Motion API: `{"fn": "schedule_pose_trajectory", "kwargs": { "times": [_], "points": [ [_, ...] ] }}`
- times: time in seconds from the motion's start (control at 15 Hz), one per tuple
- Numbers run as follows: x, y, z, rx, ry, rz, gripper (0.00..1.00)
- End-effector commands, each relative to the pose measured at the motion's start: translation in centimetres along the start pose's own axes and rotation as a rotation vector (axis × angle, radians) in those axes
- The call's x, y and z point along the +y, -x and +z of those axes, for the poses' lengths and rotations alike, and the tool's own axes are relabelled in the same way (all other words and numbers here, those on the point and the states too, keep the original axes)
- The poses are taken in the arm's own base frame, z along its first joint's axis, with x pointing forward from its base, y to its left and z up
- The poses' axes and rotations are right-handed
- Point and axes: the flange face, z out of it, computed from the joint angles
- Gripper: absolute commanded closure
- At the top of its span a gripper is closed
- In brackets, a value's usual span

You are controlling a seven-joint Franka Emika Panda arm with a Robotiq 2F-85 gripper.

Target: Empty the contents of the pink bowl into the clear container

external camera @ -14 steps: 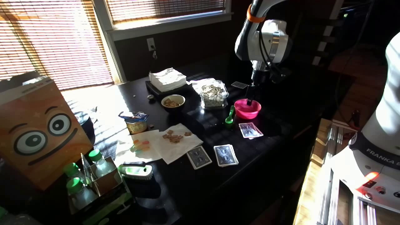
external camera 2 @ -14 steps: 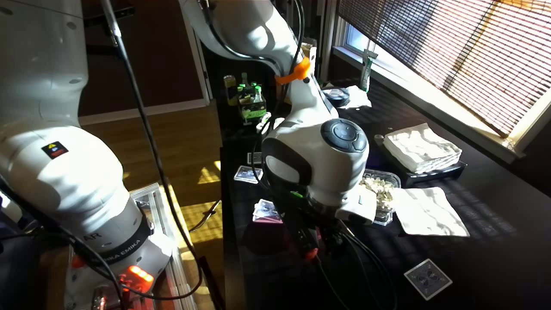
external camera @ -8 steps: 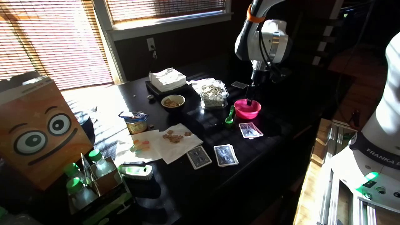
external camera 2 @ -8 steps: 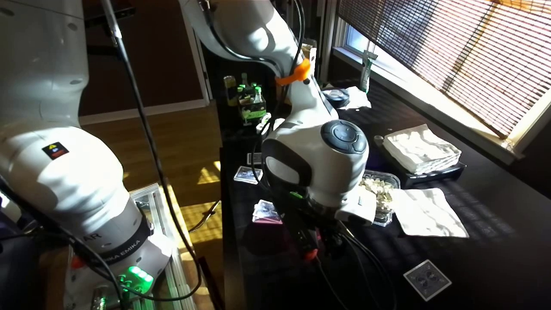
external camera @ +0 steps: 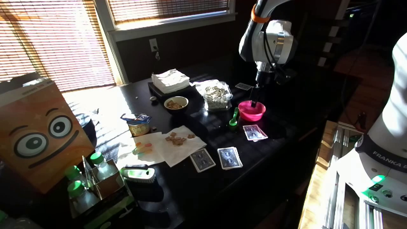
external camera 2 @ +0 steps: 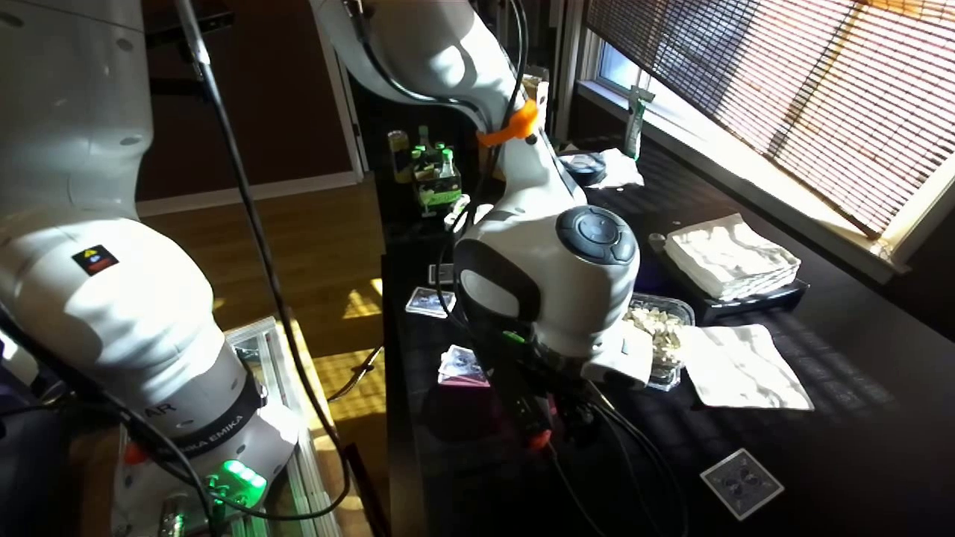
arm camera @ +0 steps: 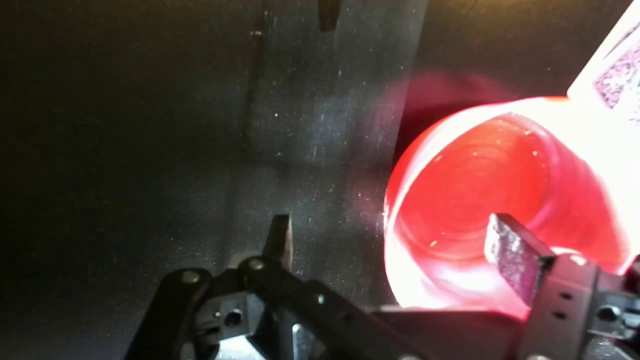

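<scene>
Fingers (arm camera: 515,255) of the black jointed hand (arm camera: 390,234) stand wide apart, one over or inside the round bright pink plastic bowl (external camera: 251,117), the other outside it. The bowl sits upright on the black worktop (external camera: 203,122), just beside a green plastic scoop (external camera: 234,119) and near the transparent plastic container (external camera: 217,105) of pale pieces (external camera: 215,92).

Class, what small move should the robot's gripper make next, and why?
Probably raise the open gripper straight up: one finger is over the round magenta-pink plastic bowl, the other outside. The bowl stands upright with only specks showing inside, and the clear plastic container holds pale pieces, so the emptying looks done.
</scene>
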Motion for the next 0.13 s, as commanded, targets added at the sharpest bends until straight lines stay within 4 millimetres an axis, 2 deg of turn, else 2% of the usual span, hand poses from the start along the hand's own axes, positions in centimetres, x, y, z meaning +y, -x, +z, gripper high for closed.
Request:
{"fn": "schedule_pose_trajectory", "kwargs": {
  "times": [0.0, 0.07],
  "points": [
    [-0.11, -0.35, -0.66, 0.020, 0.007, -0.006, 0.00],
    [-0.11, -0.35, -0.66, 0.020, 0.007, -0.006, 0.00]
  ]
}}
